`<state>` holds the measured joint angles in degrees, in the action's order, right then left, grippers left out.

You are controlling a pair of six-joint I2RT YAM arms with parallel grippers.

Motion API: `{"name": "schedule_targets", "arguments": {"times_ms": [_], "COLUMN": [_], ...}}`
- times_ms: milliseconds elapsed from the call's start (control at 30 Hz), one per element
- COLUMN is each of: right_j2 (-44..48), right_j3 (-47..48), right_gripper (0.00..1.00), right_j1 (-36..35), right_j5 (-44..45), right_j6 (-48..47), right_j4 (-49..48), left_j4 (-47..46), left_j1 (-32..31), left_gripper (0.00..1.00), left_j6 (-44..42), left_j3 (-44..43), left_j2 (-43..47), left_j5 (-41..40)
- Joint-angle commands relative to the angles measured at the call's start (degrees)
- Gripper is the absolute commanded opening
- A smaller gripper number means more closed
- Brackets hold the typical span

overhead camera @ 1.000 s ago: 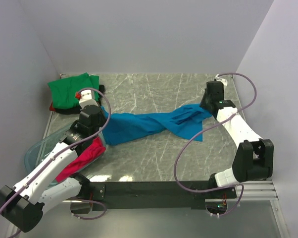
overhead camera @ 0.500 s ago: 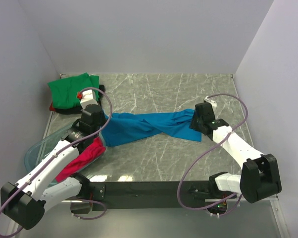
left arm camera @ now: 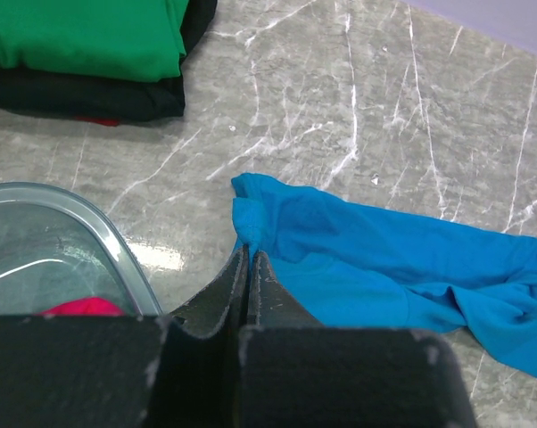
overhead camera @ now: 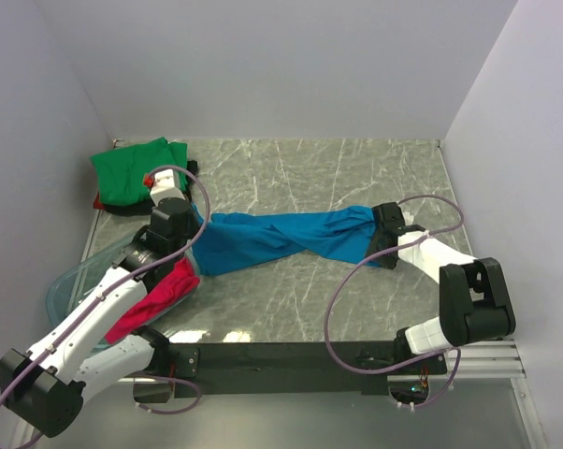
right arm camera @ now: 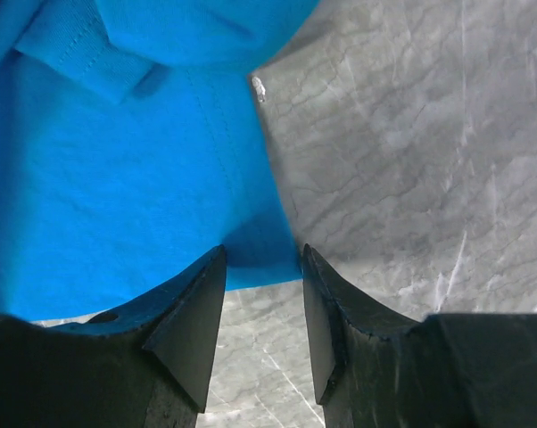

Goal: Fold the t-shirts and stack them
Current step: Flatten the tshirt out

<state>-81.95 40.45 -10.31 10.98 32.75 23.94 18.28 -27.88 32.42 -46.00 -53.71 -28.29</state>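
A bright blue t-shirt (overhead camera: 281,238) lies twisted and stretched out across the table between both arms. My left gripper (left arm camera: 251,251) is shut on the shirt's left corner (left arm camera: 255,214), close to the bin's rim. My right gripper (right arm camera: 261,254) is open and low at the shirt's right end (right arm camera: 117,178). A corner of the cloth lies just at its fingertips, with bare table between the jaws. A green t-shirt (overhead camera: 132,168) is folded on top of a black one (left arm camera: 81,94) at the back left. The magenta-red t-shirt (overhead camera: 160,295) sits in the bin.
A clear plastic bin (overhead camera: 71,281) stands at the near left, under my left arm, its rim (left arm camera: 117,250) beside the left fingers. Grey walls close the table on the left, back and right. Marble tabletop (overhead camera: 291,178) shows behind the blue shirt.
My right arm has come down and toward the near side from the back right, laying the blue shirt's right end on the table, and its jaws have opened. The left arm has stayed put.
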Motion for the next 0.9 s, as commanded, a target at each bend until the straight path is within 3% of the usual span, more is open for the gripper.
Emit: {"name": "schedule_targets", "arguments": {"times_ms": [0, 133, 233, 333, 367, 600, 867], "right_j2": [-0.4, -2.06, -3.12, -3.91, -3.92, 4.24, 23.76], "right_j3": [0.69, 0.42, 0.86, 1.13, 1.21, 4.19, 20.71], "right_gripper": [0.47, 0.47, 0.42, 0.17, 0.0, 0.0, 0.0], "right_j1": [0.37, 0.63, 0.9, 1.16, 1.08, 1.16, 1.16], "right_j5": [0.27, -0.61, -0.61, -1.22, -1.23, 4.83, 9.31], "right_j6": [1.52, 2.05, 2.32, 2.14, 2.05, -0.93, -10.16], "right_j4": [0.84, 0.75, 1.02, 0.93, 0.93, 6.62, 11.91], "left_j4": [-2.02, -2.11, -2.02, -1.93, -2.02, -2.37, -2.9], "left_j1": [0.37, 0.37, 0.37, 0.37, 0.37, 0.46, 0.81], "left_gripper": [0.01, 0.01, 0.01, 0.01, 0.0, 0.01, 0.01], "left_j6": [-0.52, -0.61, -0.61, -0.61, -0.61, -0.78, -2.98], "left_j3": [-0.93, -0.85, -1.02, -0.94, -0.85, -1.46, -8.04], "left_j2": [0.36, 0.45, 0.89, 1.33, 1.59, 1.51, 3.35], "left_j5": [1.49, 1.58, 1.57, 1.31, 1.05, 0.96, 1.66]}}
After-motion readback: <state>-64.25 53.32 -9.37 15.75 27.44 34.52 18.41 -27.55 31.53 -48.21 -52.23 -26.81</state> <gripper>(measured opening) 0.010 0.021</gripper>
